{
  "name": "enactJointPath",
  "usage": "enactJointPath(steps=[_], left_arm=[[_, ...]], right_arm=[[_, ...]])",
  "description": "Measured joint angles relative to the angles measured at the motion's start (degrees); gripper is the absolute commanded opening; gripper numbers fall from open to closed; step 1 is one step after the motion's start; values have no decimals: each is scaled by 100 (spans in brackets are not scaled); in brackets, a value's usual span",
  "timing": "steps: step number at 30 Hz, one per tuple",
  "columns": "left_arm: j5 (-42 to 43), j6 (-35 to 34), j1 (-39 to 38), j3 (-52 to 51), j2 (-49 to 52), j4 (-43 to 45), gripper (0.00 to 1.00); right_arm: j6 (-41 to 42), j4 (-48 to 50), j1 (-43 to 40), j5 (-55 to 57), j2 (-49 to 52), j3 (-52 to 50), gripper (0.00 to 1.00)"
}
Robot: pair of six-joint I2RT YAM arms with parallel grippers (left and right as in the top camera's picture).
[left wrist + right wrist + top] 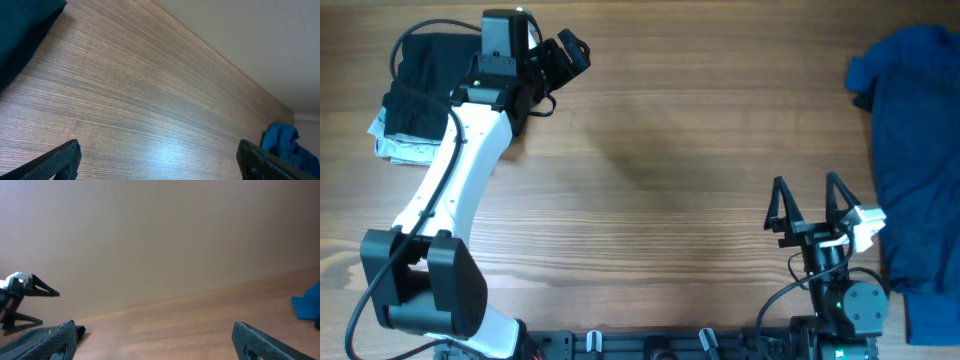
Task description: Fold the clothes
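The black shorts (425,85) lie folded at the far left of the table, on top of a pale blue denim piece (395,148). A corner of the black cloth also shows in the left wrist view (22,35). My left gripper (568,55) is open and empty, just right of the folded stack, above bare wood (157,150). A royal-blue garment (915,150) lies crumpled at the right edge; it also shows in the left wrist view (282,145) and the right wrist view (307,305). My right gripper (810,200) is open and empty near the front right, left of the blue garment.
The wooden table (670,150) spans the view. The arm bases and a black rail (650,345) sit along the front edge. A pale wall (150,230) stands behind the table.
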Motion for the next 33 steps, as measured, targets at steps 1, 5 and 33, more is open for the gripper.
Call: enactJointPath(steps=[1, 5, 33], left_arm=[[0, -2, 0, 0, 0, 0, 100], [0, -2, 0, 0, 0, -2, 100], [0, -2, 0, 0, 0, 0, 100]], right_arm=[[2, 0, 0, 2, 0, -57, 100], [17, 2, 0, 2, 0, -136, 100], [15, -647, 0, 50, -4, -352, 100]])
